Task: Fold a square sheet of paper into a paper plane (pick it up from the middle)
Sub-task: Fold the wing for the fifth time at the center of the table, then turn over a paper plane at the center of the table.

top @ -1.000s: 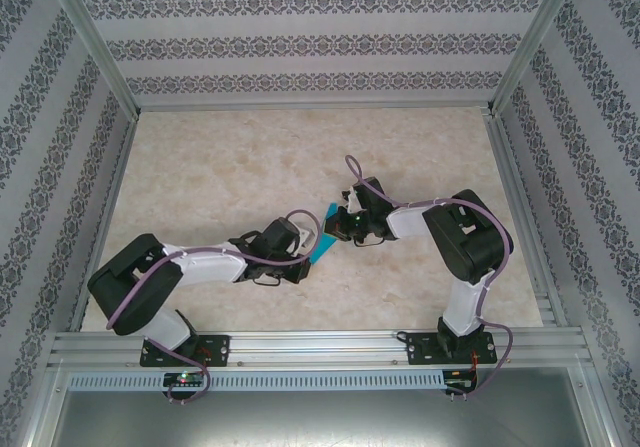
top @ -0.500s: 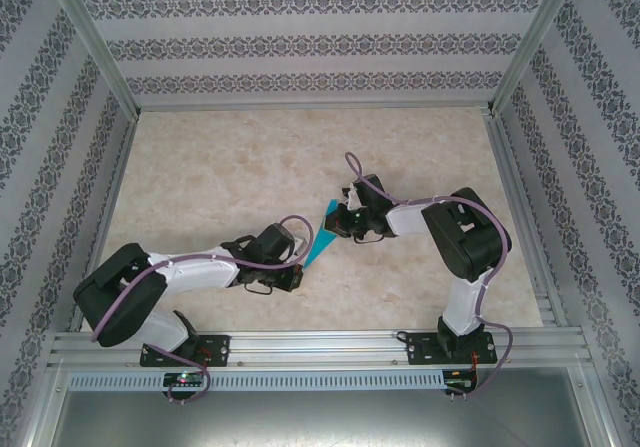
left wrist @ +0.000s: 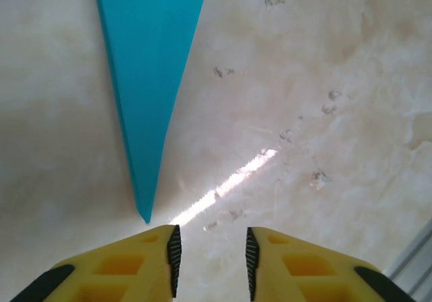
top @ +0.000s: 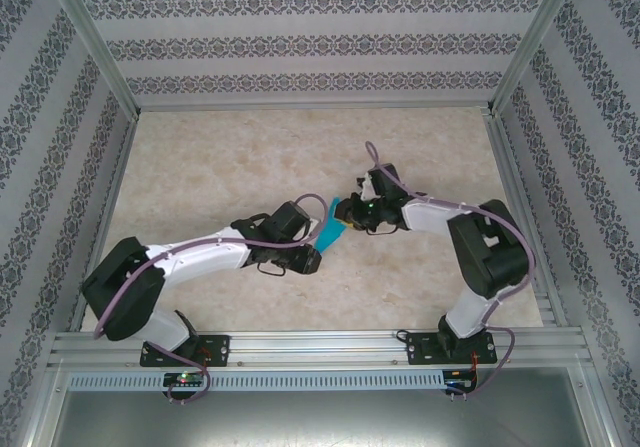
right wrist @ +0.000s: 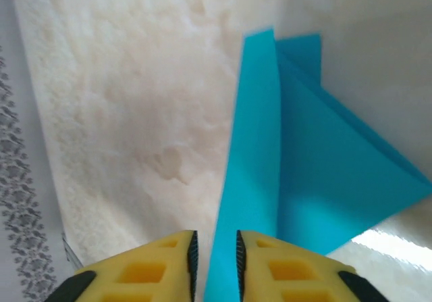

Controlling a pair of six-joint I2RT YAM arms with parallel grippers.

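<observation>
On the worktop (top: 220, 157) | paper plane (top: 329, 230) between the arms | left fingers (left wrist: 152, 261) parted, empty, near its tip | right fingers (right wrist: 155, 265) slightly parted astride its fold

The table (top: 250, 147) lies open beyond the paper plane (top: 329, 232), which occupies its middle.

Left wrist view cuts off the wide end of the paper plane (left wrist: 150, 72) — whether the right claw (right wrist: 216, 248) pinches it is unclear.

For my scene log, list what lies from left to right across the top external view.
left arm → left gripper → paper plane → right gripper → right arm
</observation>
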